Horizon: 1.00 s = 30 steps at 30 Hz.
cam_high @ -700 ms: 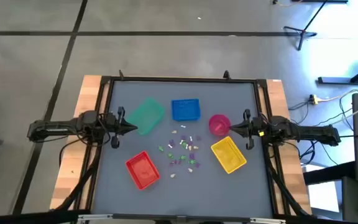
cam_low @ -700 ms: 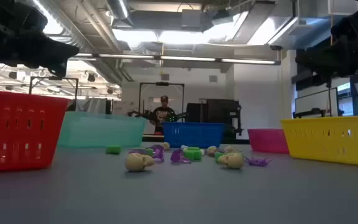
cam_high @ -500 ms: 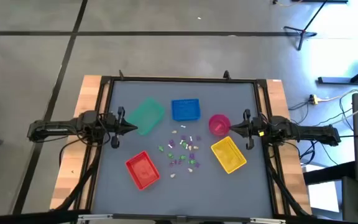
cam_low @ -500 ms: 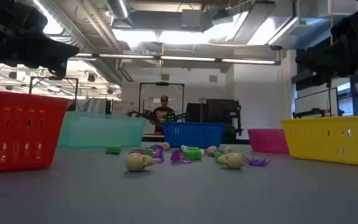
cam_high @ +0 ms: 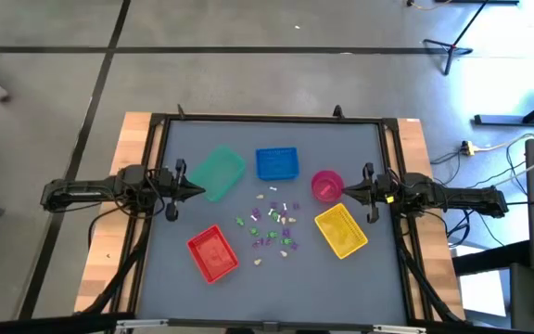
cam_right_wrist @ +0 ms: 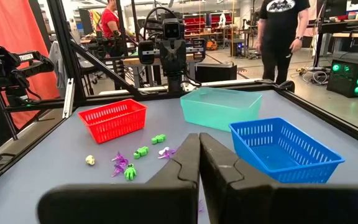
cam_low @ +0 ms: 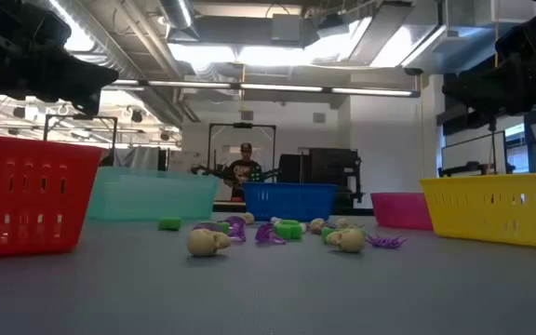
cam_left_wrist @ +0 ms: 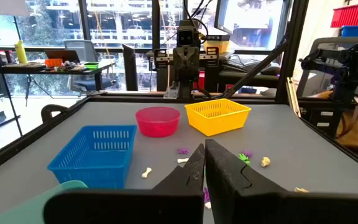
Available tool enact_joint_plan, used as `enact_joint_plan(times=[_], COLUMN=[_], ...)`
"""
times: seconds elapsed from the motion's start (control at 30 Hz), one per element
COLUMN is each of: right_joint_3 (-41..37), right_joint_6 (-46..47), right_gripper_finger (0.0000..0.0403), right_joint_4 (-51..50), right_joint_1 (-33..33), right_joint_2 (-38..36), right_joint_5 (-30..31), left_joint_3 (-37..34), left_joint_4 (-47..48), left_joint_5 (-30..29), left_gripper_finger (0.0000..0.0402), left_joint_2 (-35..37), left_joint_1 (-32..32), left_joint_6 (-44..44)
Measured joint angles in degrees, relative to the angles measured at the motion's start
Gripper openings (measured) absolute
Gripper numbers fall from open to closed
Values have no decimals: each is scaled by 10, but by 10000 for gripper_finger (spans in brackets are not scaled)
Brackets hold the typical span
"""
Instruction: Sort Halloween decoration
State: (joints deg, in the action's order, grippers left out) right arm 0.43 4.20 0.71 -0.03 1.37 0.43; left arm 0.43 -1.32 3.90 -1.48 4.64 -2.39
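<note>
High view, L to R: left gripper [cam_high: 196, 191] parked at table's [cam_high: 378, 278] left edge, fingers pressed together, nothing held. Green tray [cam_high: 217, 173], red tray [cam_high: 212, 252], blue tray [cam_high: 277, 163] seen next. Halloween decoration [cam_high: 273, 225] scattered mid-table, btwn trays, untouched. Pink bowl [cam_high: 326, 185], yellow tray [cam_high: 341, 230] beyond. Right gripper [cam_high: 346, 192] parked at right edge, fingers closed, empty.

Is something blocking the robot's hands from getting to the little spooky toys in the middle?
Nothing visible does. The toys lie on bare table between the baskets. The left gripper and right gripper hang at the sides, jaws shut, with open space toward the pile.
</note>
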Motion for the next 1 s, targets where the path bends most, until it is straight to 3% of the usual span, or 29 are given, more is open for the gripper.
enact_joint_plan(times=[0.67, 1.0], right_joint_3=[0, -1], right_joint_6=[0, 0], right_gripper_finger=[7, 7], right_joint_4=[1, 65], right_joint_1=[0, 0], right_joint_2=[0, 0], right_joint_5=[0, 4], left_joint_3=[0, 0], left_joint_4=[-6, -34], left_joint_5=[-9, -16], left_gripper_finger=[0, 0], left_joint_2=[0, 0], left_joint_1=[0, 0], left_joint_6=[0, 0])
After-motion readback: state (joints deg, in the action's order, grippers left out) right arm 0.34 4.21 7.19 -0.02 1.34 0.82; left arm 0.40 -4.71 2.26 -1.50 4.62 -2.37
